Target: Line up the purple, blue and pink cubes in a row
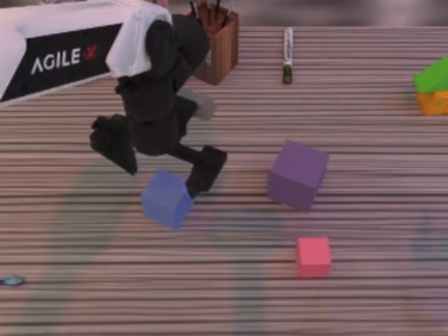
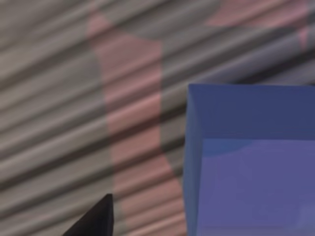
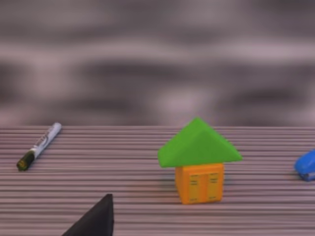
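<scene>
Hovering wide-jawed over the blue cube (image 1: pixel 166 199), the left gripper (image 1: pixel 162 166) has purple cube (image 1: pixel 298 174) alongside.

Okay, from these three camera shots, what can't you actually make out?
- Left hand: whether it is gripping the blue cube; the arm covers the contact in the top view, and the left wrist view shows only one dark tip.
- Right hand: outside the top view.
- Marker: its print is too small.

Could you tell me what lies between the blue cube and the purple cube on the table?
Only bare table lies between the blue cube and the purple cube, as the top view shows.
</scene>
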